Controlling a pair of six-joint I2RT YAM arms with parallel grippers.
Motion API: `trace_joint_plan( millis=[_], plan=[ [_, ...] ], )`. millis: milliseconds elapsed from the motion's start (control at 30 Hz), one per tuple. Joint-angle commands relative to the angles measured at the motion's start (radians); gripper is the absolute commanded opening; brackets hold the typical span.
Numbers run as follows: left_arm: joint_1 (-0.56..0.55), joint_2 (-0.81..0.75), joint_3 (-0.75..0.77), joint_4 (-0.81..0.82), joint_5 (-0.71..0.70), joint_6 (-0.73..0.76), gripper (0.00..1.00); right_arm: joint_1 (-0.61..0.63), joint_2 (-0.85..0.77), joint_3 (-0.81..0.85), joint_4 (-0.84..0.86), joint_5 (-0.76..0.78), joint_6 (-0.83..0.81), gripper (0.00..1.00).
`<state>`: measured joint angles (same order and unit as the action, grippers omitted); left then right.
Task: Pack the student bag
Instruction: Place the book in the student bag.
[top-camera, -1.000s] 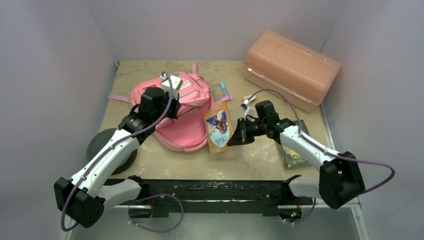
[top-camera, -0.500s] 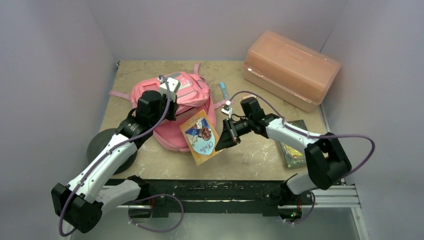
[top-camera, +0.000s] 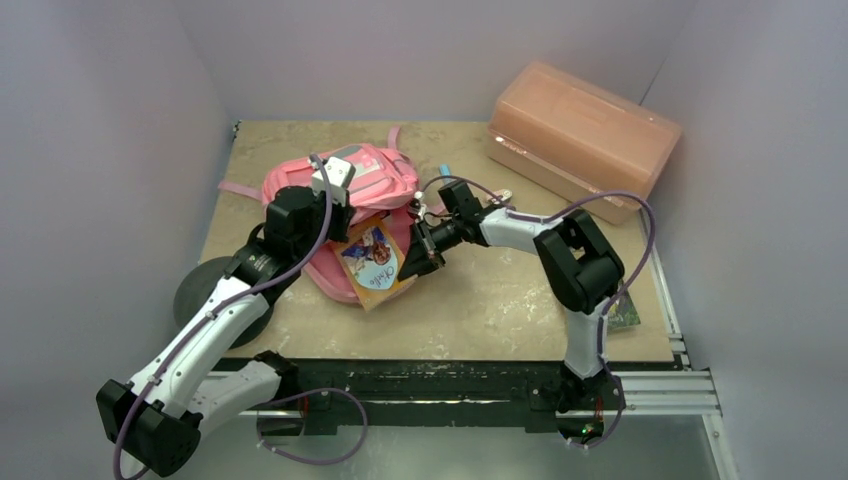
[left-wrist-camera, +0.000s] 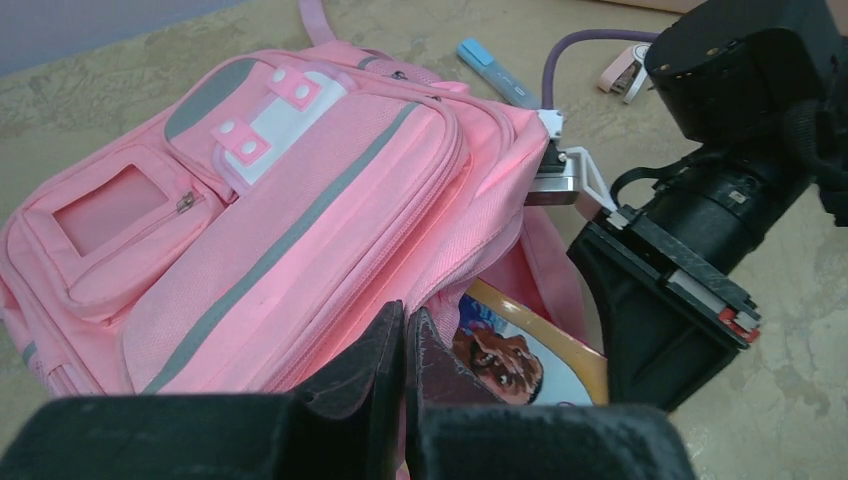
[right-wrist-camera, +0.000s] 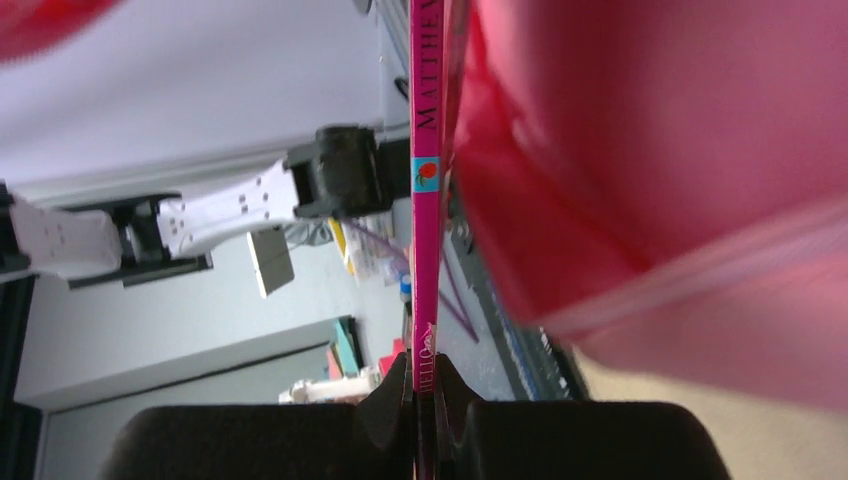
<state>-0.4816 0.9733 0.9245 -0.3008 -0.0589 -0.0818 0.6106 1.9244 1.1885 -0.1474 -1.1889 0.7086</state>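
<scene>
The student bag (top-camera: 375, 180) is a pink fabric backpack lying at the table's middle left; its front pockets and grey-and-white patches (left-wrist-camera: 270, 110) fill the left wrist view. My left gripper (top-camera: 345, 222) (left-wrist-camera: 405, 325) is shut on the pink edge of the bag's opening and holds it raised. My right gripper (top-camera: 412, 255) (right-wrist-camera: 422, 378) is shut on a thin book (top-camera: 372, 262) with an orange border and a picture cover. The book (left-wrist-camera: 520, 360) lies tilted, its far edge under the lifted flap. Its magenta spine (right-wrist-camera: 425, 200) runs up the right wrist view.
A rigid orange-pink plastic box (top-camera: 580, 135) stands at the back right. A blue marker (top-camera: 446, 170) (left-wrist-camera: 495, 70) lies to the right of the bag. Another book (top-camera: 622, 312) lies at the right edge, partly under the right arm. A dark round disc (top-camera: 195, 290) sits off the table's left edge.
My right arm has swung left, carrying the book from the table's middle to the bag's opening. The left gripper has kept its hold on the bag's edge.
</scene>
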Motion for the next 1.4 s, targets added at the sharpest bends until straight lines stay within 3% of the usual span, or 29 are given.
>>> trace_joint_plan(
  millis=[0,167,300,433,567,700,900,1200,1367],
  plan=[
    [0.006,-0.041,0.010,0.115,0.008,0.016,0.00,-0.003,0.096,0.112,0.194,0.044,0.120,0.00],
    [0.003,-0.027,0.013,0.110,0.023,0.005,0.00,-0.019,0.205,0.208,0.285,0.070,0.179,0.00],
    [0.000,-0.025,0.015,0.109,0.023,0.003,0.00,-0.050,0.243,0.226,0.347,0.146,0.232,0.11],
    [-0.001,-0.025,0.017,0.107,0.027,-0.004,0.00,-0.066,0.253,0.213,0.378,0.259,0.260,0.39],
    [-0.001,-0.020,0.019,0.105,0.027,-0.008,0.00,-0.076,0.190,0.031,0.669,0.376,0.417,0.59],
    [-0.001,-0.019,0.022,0.101,0.033,-0.011,0.00,-0.045,0.164,-0.144,0.934,0.470,0.583,0.64],
    [-0.002,-0.017,0.024,0.100,0.039,-0.014,0.00,0.010,0.157,-0.295,1.238,0.603,0.712,0.57],
    [-0.002,-0.010,0.025,0.100,0.051,-0.018,0.00,0.038,0.195,-0.257,1.449,0.643,0.810,0.00],
    [-0.001,-0.009,0.026,0.101,0.054,-0.022,0.00,0.037,0.248,-0.140,1.403,0.698,0.838,0.00]
  ],
)
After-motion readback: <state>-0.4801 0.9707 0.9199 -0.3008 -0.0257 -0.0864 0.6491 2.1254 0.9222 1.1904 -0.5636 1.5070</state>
